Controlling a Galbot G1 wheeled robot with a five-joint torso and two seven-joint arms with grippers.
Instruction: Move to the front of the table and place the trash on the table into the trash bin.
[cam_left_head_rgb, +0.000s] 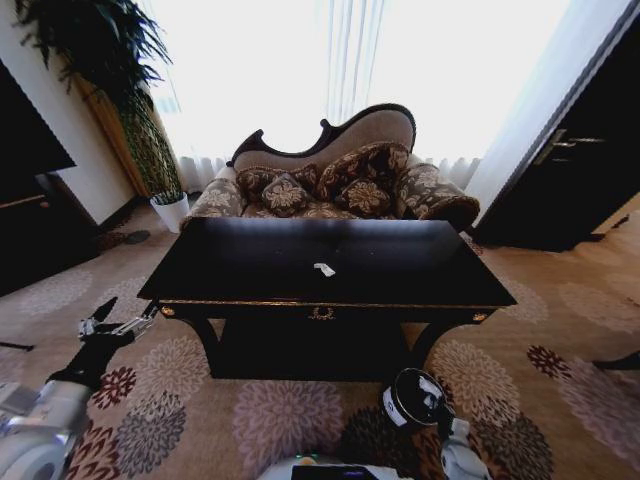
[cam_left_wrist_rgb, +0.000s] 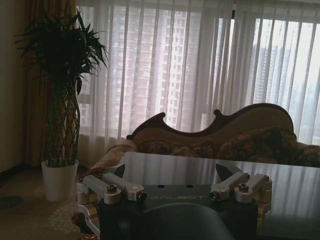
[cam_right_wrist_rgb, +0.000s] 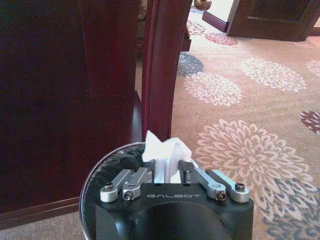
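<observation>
The black table (cam_left_head_rgb: 250, 262) with gold trim stands straight ahead. A small white scrap of trash (cam_left_head_rgb: 324, 269) lies near the middle of its top. On the carpet by the table's front right leg sits the black trash bin (cam_left_head_rgb: 413, 398), whose rim (cam_right_wrist_rgb: 98, 167) also appears in the right wrist view. My right gripper (cam_right_wrist_rgb: 170, 169) hangs just over the bin's opening, shut on a crumpled white paper wad (cam_right_wrist_rgb: 165, 146). Off the table's front left corner my left gripper (cam_left_head_rgb: 125, 315) is raised and open. It holds nothing (cam_left_wrist_rgb: 171, 174) and faces the tabletop (cam_left_wrist_rgb: 200, 167).
A patterned sofa (cam_left_head_rgb: 330, 180) with cushions stands behind the table. A tall plant in a white pot (cam_left_head_rgb: 170, 210) is at the back left. A dark cabinet stands at the left (cam_left_head_rgb: 30, 200) and a dark door at the right (cam_left_head_rgb: 580, 170). Floral carpet (cam_left_head_rgb: 280, 420) lies in front of the table.
</observation>
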